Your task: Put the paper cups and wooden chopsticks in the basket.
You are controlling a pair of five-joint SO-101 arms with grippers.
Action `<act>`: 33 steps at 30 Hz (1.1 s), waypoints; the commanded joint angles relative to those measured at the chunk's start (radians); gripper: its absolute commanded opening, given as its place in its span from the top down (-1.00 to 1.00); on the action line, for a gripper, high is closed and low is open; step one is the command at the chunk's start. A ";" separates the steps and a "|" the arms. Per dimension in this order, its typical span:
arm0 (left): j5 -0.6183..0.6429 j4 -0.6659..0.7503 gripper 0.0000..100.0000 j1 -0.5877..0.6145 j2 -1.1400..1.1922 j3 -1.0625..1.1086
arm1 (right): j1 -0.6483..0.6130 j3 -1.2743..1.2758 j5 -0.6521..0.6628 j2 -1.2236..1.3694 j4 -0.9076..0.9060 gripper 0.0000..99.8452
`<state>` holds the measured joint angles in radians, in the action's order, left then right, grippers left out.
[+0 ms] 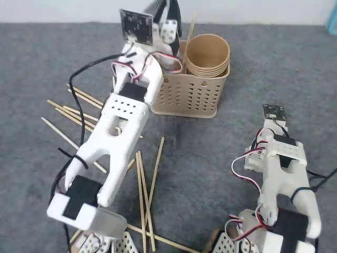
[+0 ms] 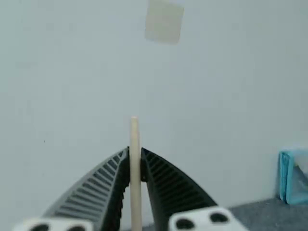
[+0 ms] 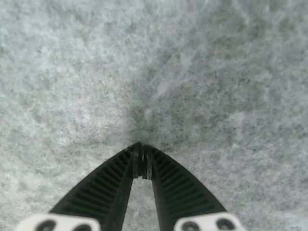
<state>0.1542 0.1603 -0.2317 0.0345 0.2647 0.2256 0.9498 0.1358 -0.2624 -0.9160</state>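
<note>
left end effector [image 2: 135, 154] pinches chopstick [image 2: 134, 131] | seemingly over basket [image 1: 181, 97] rim

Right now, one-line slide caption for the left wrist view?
Left gripper shut on one wooden chopstick, its tip poking out beyond the jaws, pale wall behind.

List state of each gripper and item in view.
left gripper: shut on chopstick
chopstick: clamped, tip poking out past the jaws
right gripper: shut, empty, over carpet
cups: stacked, upright, in basket
basket: upright, holding the cups
loose chopsticks: lying flat on carpet, scattered, some crossing
</note>
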 commanded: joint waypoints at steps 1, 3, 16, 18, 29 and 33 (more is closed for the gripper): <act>-0.002 0.025 0.97 0.000 -0.009 0.058 | -0.008 -0.008 0.014 -0.036 0.016 0.97; -0.002 0.028 0.97 -0.002 -0.009 0.097 | -0.008 -0.008 0.014 -0.036 0.016 0.97; -0.002 -0.101 0.39 0.009 -0.049 0.163 | -0.008 -0.008 0.014 -0.036 0.024 0.97; -0.002 -0.196 0.27 0.009 -0.117 0.163 | -0.008 -0.008 0.014 -0.036 0.025 0.97; -0.002 -0.727 0.55 0.173 -0.706 0.163 | -0.008 -0.005 0.014 -0.036 0.027 0.97; -0.006 -1.074 0.72 0.239 -0.790 0.168 | -0.008 -0.005 0.014 -0.036 0.027 0.97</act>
<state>0.1557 -0.6636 -0.0261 -0.6820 0.4381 0.2256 0.9498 0.1358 -0.2624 -0.9145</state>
